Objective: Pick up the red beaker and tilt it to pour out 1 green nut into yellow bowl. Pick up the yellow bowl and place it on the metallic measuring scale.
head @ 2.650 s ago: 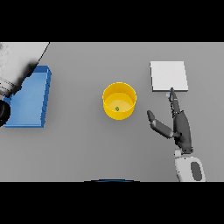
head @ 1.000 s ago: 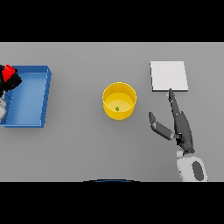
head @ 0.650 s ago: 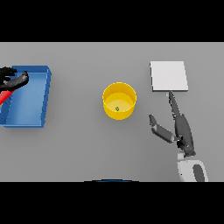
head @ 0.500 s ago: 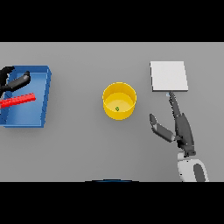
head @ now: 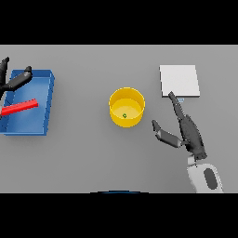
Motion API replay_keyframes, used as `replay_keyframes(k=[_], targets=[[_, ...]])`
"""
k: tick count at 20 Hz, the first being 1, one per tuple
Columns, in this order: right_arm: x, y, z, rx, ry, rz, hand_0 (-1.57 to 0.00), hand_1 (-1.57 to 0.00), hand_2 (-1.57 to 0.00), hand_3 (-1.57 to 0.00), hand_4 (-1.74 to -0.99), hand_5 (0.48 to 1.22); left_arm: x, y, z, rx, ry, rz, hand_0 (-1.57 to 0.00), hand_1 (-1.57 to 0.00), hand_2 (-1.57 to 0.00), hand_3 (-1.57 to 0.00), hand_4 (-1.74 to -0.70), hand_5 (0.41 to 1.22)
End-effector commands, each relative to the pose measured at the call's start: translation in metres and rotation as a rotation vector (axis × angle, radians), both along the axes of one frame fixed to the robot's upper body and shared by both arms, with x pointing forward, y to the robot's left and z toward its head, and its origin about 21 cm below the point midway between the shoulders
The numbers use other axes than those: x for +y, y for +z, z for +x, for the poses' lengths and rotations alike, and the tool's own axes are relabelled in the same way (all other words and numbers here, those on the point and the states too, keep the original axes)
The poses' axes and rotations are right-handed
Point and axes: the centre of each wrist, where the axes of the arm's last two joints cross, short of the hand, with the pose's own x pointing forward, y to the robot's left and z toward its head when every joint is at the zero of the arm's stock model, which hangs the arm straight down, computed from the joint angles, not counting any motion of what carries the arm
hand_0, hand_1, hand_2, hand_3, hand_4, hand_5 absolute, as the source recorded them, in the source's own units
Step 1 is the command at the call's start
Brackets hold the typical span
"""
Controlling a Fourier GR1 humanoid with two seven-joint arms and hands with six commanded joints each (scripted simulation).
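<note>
The yellow bowl (head: 126,108) stands mid-table with one small green nut (head: 124,115) inside it. The red beaker (head: 19,107) lies on its side in the blue tray (head: 44,105) at the left. My left hand (head: 14,81) hovers open at the tray's far left corner, apart from the beaker. My right hand (head: 188,132) is open to the right of the bowl, fingers straight and pointing toward the scale, thumb stretched toward the bowl. The metallic measuring scale (head: 179,80) is a pale square plate at the back right.
The blue tray's walls rise around the fallen beaker at the table's left edge.
The left hand let go of the red beaker, which dropped flat into the blue tray; the hand opened and drew back toward the far left. The right hand swung a little left, toward the bowl.
</note>
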Motion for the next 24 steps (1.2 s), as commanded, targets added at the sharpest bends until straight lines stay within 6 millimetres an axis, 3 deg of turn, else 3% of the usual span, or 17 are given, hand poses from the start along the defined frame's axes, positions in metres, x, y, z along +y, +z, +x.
replay_keyframes(k=[1,6,12,24], targets=[[-0.001,0.005,0.005,-0.004,0.022,-0.042,0.00,0.00,0.00,0.00,-1.202,0.709,0.001,0.000,-0.001,-0.004,-0.008,-0.004,-0.02,-0.02,-0.02,-0.02,-0.78,0.693],[0.007,0.025,0.038,0.010,0.170,-0.332,0.00,0.00,0.00,0.00,-1.278,0.683,-0.003,-0.002,0.000,0.004,-0.007,-0.012,-0.01,0.00,0.00,0.00,-0.79,0.710],[0.028,0.048,0.067,-0.093,0.396,-0.689,0.00,0.00,0.00,0.00,-1.270,0.664,-0.001,-0.003,-0.002,0.009,-0.015,-0.011,0.00,0.00,0.00,0.00,-0.79,0.719],[0.071,0.049,0.108,-0.040,0.658,-0.912,0.00,0.00,0.00,0.00,-1.246,0.686,-0.003,-0.001,0.002,0.010,-0.026,-0.007,0.00,0.00,0.00,0.00,-0.79,0.723]])
